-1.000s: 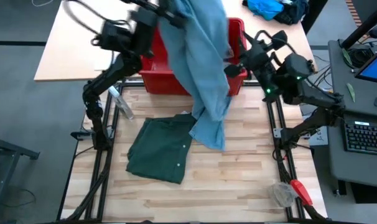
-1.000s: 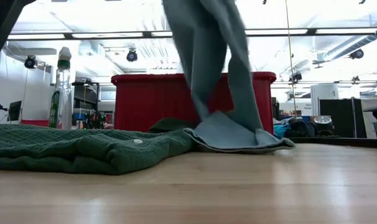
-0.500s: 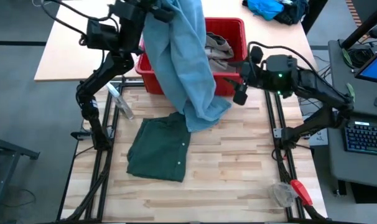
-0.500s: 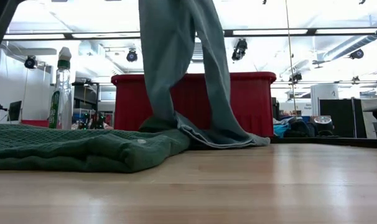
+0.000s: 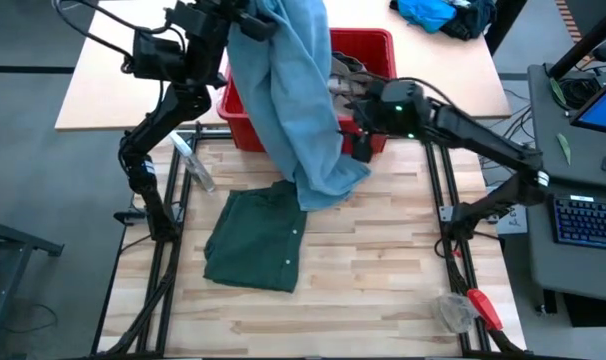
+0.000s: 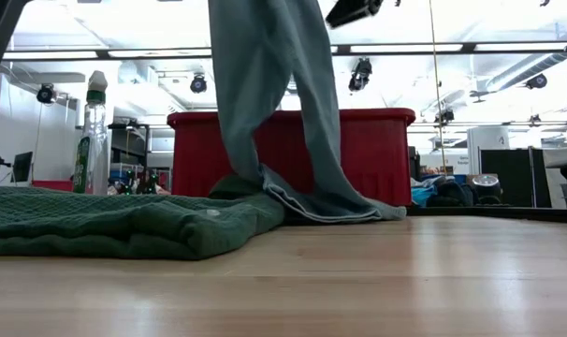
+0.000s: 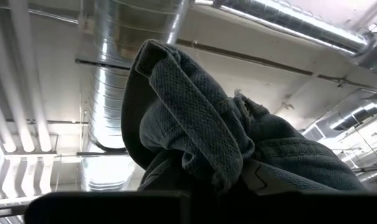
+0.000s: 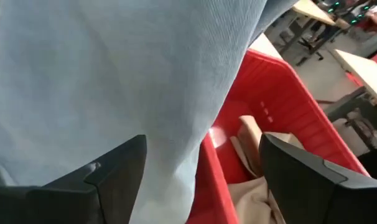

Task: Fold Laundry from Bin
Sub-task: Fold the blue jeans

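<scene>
Left claw [image 5: 251, 20] clenched on the jeans [image 5: 293, 90], which hang below it to the table. Right claw [image 5: 355, 100] spread, empty, right beside them. Green shorts [image 5: 258, 238] lie flat, folded; khaki piece [image 5: 351, 70] waits in the bin [image 5: 378, 45]. Folding's barely begun.

The high camera hangs over the worktop [image 5: 383, 270] and looks straight down, taking in both arms, the bin [image 5: 368, 60] and the floor around. The low camera sits at worktop height, level with the wood, facing across to the bin and the room behind — ceiling lights fill its upper part. Both views share the trousers [image 5: 298, 100], the green shorts [image 5: 258, 240] and a spray bottle [image 6: 92, 131]. The left wrist camera tilts upward, pressed close against denim, with ceiling ducts [image 7: 123, 81] beyond. The right wrist camera is very near the trousers and bin wall — a khaki piece [image 8: 254, 168] shows inside.
</scene>
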You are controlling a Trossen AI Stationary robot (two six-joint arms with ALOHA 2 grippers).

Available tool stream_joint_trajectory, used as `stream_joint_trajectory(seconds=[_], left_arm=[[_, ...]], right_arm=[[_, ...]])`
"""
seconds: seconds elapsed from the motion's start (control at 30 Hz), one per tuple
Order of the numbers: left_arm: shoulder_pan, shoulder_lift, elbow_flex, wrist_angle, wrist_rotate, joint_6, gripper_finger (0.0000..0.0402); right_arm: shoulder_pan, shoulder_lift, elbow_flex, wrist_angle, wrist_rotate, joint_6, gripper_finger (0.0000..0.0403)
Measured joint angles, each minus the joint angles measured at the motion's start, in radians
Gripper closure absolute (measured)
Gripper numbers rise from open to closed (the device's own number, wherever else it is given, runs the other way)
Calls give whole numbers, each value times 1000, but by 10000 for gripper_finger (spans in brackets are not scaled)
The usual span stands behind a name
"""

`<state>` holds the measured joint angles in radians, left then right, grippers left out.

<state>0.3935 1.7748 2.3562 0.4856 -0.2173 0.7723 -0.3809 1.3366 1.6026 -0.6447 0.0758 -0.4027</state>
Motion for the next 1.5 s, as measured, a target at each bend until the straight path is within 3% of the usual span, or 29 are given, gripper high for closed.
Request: stream_joint_trajectory(seconds=[0.17, 0.33, 0.47, 0.6, 0.67, 0.9, 1.13, 1.23, 1.37, 1.5], left_arm=[[0, -1, 0, -6, 0, 0, 380], [0, -3, 0, -13, 0, 1, 380], [0, -3, 0, -28, 0, 27, 380], [0, -3, 0, -42, -15, 90, 380], [0, -3, 0, -42, -40, 117, 380], [9, -5, 0, -2, -228, 86, 380], [12, -10, 0, 38, -217, -33, 380], [13, -11, 0, 39, -215, -76, 380], [13, -16, 0, 40, -215, -91, 380], [13, -26, 0, 41, -215, -90, 380]], right_arm=[[-57, 64, -16, 100, -26, -9, 109], [-90, 125, -17, 91, -244, 11, 146], [-76, 139, -17, 41, -268, 29, 233], [-32, 124, -28, -4, -255, 42, 358], [4, 108, -33, -8, -252, 43, 380], [182, 71, -13, 125, -1, 124, 392], [329, 143, -7, 315, 10, 249, 393], [361, 190, -6, 345, 94, 272, 390], [394, 254, 14, 317, 378, 254, 370], [429, 314, 14, 313, 657, 135, 338]])
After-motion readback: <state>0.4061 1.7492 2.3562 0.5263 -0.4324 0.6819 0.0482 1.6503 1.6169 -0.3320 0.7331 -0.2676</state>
